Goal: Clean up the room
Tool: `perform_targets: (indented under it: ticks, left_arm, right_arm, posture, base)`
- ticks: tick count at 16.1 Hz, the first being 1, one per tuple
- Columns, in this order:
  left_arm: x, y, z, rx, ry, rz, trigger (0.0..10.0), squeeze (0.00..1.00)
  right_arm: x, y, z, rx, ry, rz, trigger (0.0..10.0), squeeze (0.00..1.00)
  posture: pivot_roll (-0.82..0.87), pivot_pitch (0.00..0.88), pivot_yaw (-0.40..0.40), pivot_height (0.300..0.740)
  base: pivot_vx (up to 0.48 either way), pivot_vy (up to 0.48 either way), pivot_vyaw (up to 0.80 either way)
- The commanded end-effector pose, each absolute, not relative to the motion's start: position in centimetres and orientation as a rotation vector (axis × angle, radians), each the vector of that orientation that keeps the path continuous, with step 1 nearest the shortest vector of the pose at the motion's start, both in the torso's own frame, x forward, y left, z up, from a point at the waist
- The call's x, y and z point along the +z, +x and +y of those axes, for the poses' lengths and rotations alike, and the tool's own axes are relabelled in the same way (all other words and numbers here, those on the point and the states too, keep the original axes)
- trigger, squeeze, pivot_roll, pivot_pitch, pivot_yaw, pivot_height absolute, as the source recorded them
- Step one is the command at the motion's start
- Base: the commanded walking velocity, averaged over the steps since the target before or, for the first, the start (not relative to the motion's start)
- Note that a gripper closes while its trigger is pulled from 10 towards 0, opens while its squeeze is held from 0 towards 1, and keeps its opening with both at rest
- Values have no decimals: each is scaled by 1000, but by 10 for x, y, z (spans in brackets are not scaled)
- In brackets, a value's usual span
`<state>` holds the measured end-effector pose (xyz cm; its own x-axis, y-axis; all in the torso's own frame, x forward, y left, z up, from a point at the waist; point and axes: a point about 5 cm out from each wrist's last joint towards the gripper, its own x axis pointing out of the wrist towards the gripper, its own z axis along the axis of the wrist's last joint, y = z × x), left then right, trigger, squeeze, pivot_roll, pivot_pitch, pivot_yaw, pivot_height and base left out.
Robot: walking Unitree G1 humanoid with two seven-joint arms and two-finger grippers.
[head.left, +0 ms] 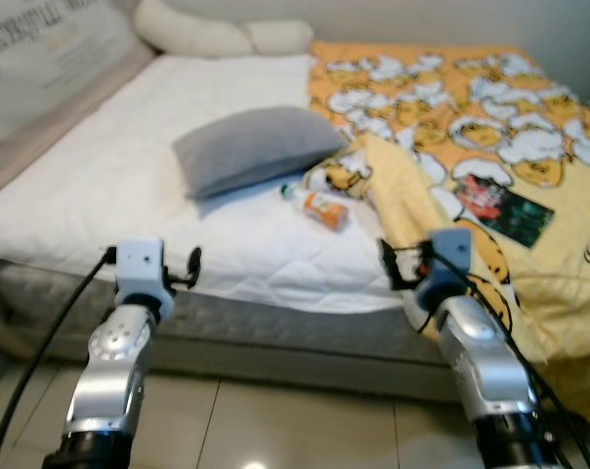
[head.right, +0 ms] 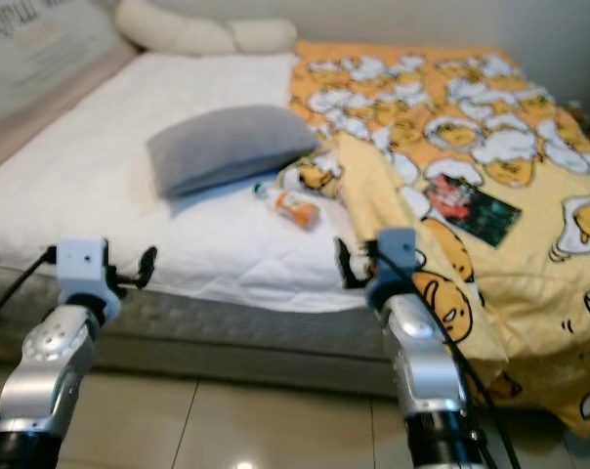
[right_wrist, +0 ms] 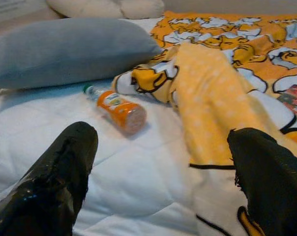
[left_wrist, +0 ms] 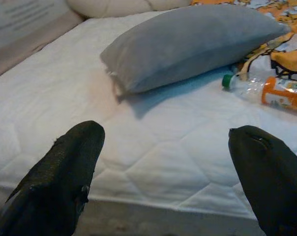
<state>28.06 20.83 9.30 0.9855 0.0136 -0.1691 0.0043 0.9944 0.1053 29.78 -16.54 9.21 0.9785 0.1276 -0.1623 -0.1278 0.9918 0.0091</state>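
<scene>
My right gripper is spread wide and empty, held at the bed's near edge; my left gripper likewise, wide and empty. The orange bottle lies on its side on the white mattress, just beside the grey pillow, touching the yellow blanket. Risk: a nudge rolls it, or my fingers snag the blanket.

The mattress is covered in white quilted cloth, matt and softly puckered. The grey pillow is smooth, plain fabric. The yellow blanket looks like soft printed cloth. The bottle is clear plastic with a glossy orange label. The floor is tile — shiny. The arms are brushed silver metal — the fingers matt black.
</scene>
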Motion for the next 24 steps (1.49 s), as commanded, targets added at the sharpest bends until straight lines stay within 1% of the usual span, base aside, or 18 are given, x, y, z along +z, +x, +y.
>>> perform_targets:
  ticks: [1, 24]
  left_arm:
    - [97, 285, 202, -12, 122, 150, 10000, 0]
    - [98, 285, 200, -43, 106, 152, 10000, 0]
  right_arm:
    - [94, 298, -176, 98, -23, 161, 10000, 0]
    - [92, 299, -176, 98, -31, 172, 10000, 0]
  posture:
    - [-29, 0, 38, 740]
    - [-23, 0, 36, 740]
  base:
    - [300, 0, 0]
    - [306, 0, 0]
